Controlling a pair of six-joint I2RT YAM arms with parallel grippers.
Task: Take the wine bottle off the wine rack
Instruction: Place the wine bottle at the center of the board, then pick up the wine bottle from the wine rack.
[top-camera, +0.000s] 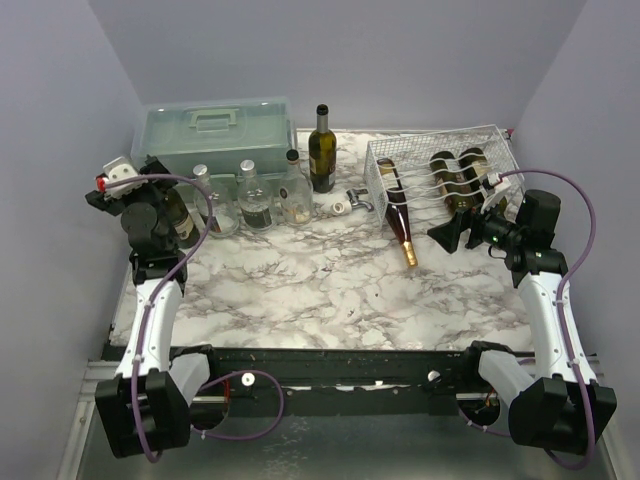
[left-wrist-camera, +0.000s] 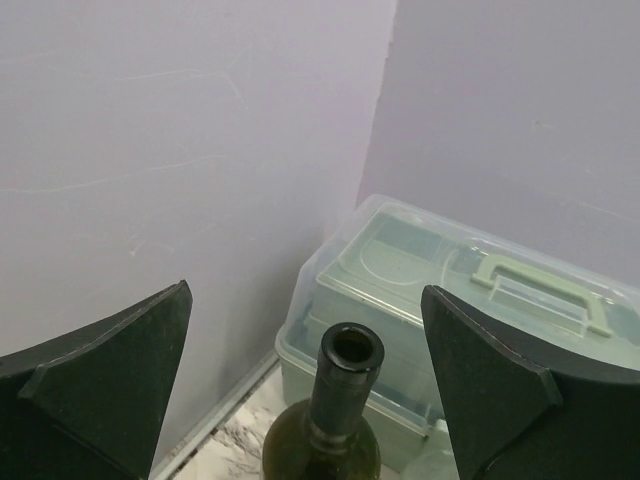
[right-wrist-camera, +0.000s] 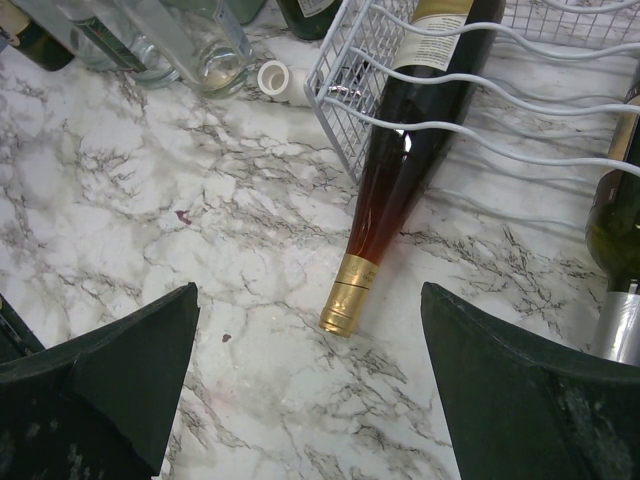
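Note:
The white wire wine rack (top-camera: 440, 165) stands at the back right. An amber wine bottle (top-camera: 397, 215) lies in its left cradle, its gold-capped neck (right-wrist-camera: 350, 292) poking out onto the marble. Two dark bottles (top-camera: 458, 175) lie in the cradles to the right. My right gripper (right-wrist-camera: 310, 290) hangs open just in front of the rack (right-wrist-camera: 340, 70), the gold cap well below and beyond its fingers, untouched. At the far left a dark green wine bottle (left-wrist-camera: 340, 400) stands upright with its mouth open. My left gripper (left-wrist-camera: 305, 290) is open just short of its neck without touching it.
A pale green toolbox (top-camera: 215, 135) sits at the back left, behind the left gripper (top-camera: 170, 200). Three clear glass bottles (top-camera: 255, 200) and a tall dark bottle (top-camera: 321, 150) stand mid-back. A small white piece (top-camera: 342, 206) lies near the rack. Lilac walls close both sides.

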